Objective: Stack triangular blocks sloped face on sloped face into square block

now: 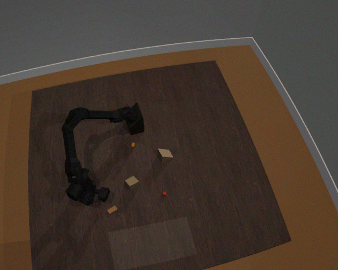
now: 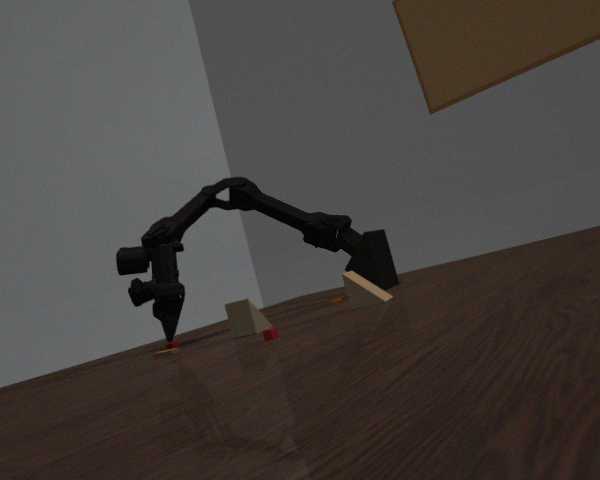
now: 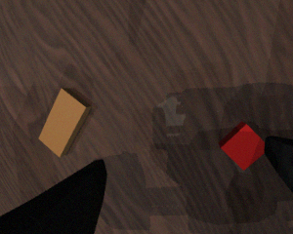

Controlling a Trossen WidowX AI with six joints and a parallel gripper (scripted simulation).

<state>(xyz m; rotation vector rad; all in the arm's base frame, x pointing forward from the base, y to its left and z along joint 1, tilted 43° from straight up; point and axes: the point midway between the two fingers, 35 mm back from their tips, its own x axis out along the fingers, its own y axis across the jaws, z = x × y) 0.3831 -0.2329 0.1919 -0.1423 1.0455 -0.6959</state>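
Observation:
One tan triangular block (image 1: 132,180) (image 2: 241,320) stands on the table, its slope falling to the right in the exterior view. The other triangular block (image 1: 165,153) (image 2: 362,292) stands apart from it, nearer the arm's base, with its light sloped face up. My gripper (image 2: 170,339) (image 3: 186,156) is open and empty, pointing down, low over the table to the left of both blocks. Neither triangular block shows in the wrist view. I cannot tell whether the fingertips touch the table.
A red cube (image 2: 172,345) (image 3: 243,147) lies close by one fingertip; contact is unclear. A flat tan block (image 1: 112,209) (image 2: 167,351) (image 3: 63,123) lies near the gripper. Another red cube (image 1: 164,193) (image 2: 270,334) and a small orange block (image 1: 133,144) (image 2: 336,301) lie near the triangular blocks.

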